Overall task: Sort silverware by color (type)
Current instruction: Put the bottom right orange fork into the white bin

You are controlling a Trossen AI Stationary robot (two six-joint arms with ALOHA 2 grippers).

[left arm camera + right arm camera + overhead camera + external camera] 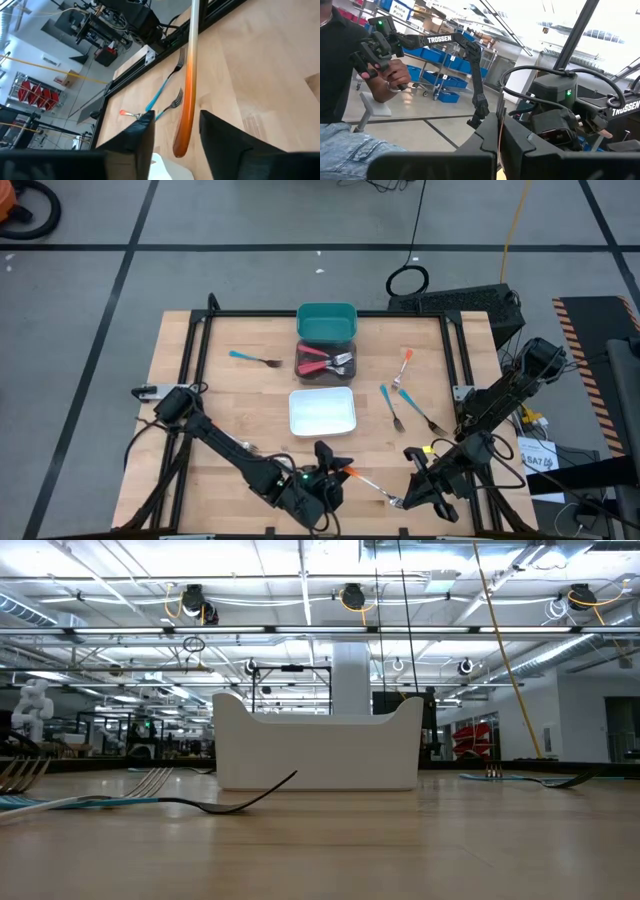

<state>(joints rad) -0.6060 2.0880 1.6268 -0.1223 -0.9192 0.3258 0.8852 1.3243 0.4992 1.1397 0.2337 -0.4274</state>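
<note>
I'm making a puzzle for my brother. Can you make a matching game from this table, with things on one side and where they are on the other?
Things:
1. dark bin
2. teal bin
3. lone blue-handled fork
4. orange-handled fork

Places:
A. at the table's near edge, reaching from the left pincer to the right pincer
B. middle of the bin row, with red-handled forks inside
C. lying by itself on the left part of the table
D. far end of the bin row

Pairs: 1-B, 2-D, 3-C, 4-A
</note>
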